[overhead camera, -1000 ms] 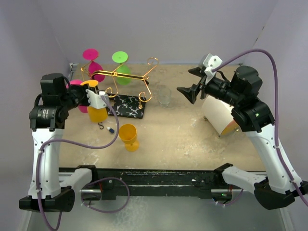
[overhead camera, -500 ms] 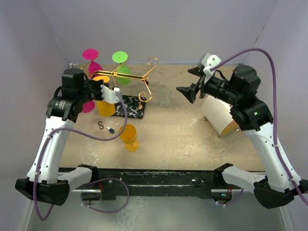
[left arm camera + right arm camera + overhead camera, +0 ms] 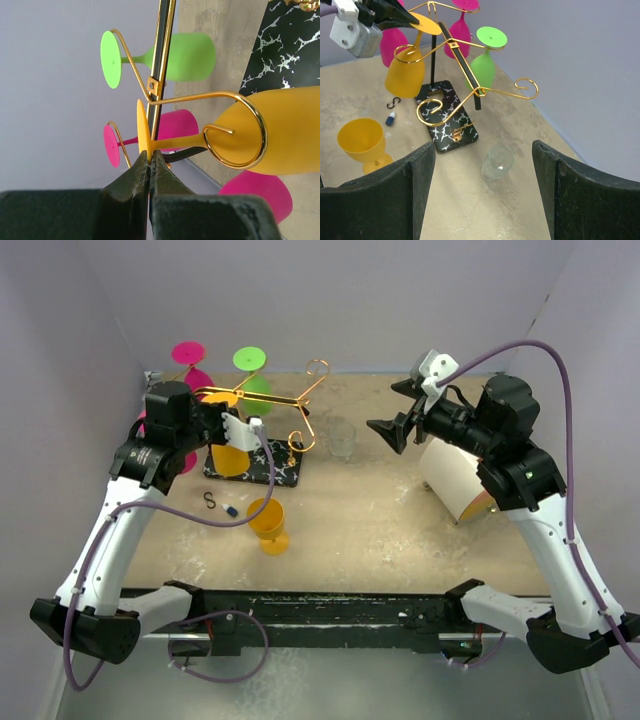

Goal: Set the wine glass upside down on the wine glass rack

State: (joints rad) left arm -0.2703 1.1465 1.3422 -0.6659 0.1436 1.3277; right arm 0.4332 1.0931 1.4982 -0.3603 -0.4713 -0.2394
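Note:
My left gripper [image 3: 149, 159] is shut on the rim of the foot of an orange wine glass [image 3: 285, 130], held upside down. In the top view the glass [image 3: 232, 457] hangs at the left side of the wine glass rack [image 3: 272, 400], a gold wire stand on a black marbled base [image 3: 270, 468]. The stem lies at the spiral curl [image 3: 250, 135] of one arm. The right wrist view shows the left gripper [image 3: 410, 20] over the bowl [image 3: 404, 76]. My right gripper [image 3: 392, 410] hovers open and holds nothing.
Two pink glasses [image 3: 190, 368] and a green glass [image 3: 252, 375] hang on the rack. A second orange glass [image 3: 268, 523] stands upright on the table. A clear tumbler [image 3: 497, 162] stands right of the base. A white cylinder [image 3: 455, 480] lies under the right arm. A small hook [image 3: 209, 500] lies near the left arm.
My left arm has carried the orange glass to the right and farther back, from beside the rack to its curled arm. The right arm has stayed put.

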